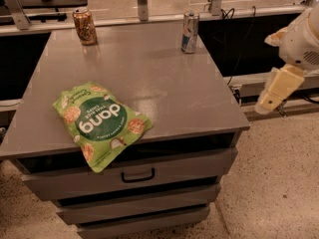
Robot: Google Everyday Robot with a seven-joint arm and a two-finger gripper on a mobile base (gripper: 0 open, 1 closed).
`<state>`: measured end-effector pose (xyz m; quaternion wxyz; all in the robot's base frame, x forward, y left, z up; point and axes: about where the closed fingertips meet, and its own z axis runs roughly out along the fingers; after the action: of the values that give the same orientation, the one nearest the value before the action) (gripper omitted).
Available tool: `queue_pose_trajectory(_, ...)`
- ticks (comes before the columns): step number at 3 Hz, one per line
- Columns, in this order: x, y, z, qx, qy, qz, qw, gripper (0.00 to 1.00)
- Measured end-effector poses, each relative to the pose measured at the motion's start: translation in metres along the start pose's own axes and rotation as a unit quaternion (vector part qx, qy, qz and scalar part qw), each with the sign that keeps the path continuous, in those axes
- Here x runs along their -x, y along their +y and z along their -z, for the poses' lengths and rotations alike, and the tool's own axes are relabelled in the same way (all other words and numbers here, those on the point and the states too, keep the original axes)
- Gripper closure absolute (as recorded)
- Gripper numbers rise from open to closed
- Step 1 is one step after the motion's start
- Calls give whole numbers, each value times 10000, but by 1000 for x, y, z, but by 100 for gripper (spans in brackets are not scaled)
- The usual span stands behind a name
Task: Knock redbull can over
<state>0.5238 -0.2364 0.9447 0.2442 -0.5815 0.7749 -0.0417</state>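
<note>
The redbull can [190,32] is a slim silver can with blue and white markings. It stands upright near the back right corner of the grey cabinet top [149,78]. My gripper [277,91] hangs off the right side of the cabinet, over the floor, well to the right of and nearer the camera than the can. It touches nothing.
A wider orange-brown can [84,26] stands upright at the back left. A green snack bag [100,123] lies at the front left, overhanging the front edge. Drawers sit below the top. A rail and cables run behind the cabinet.
</note>
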Motion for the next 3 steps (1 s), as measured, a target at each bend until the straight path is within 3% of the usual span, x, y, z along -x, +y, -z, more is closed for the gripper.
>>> queue_pose_trajectory(1,9,-54,-44,-245,-522,-266,9980,0)
queue_pose_trajectory(2,33,-99,-89,-439,-1073,-497,9920,0)
queue_pose_trajectory(3,59,-136,-124,-540,-1643,-748,9821,0)
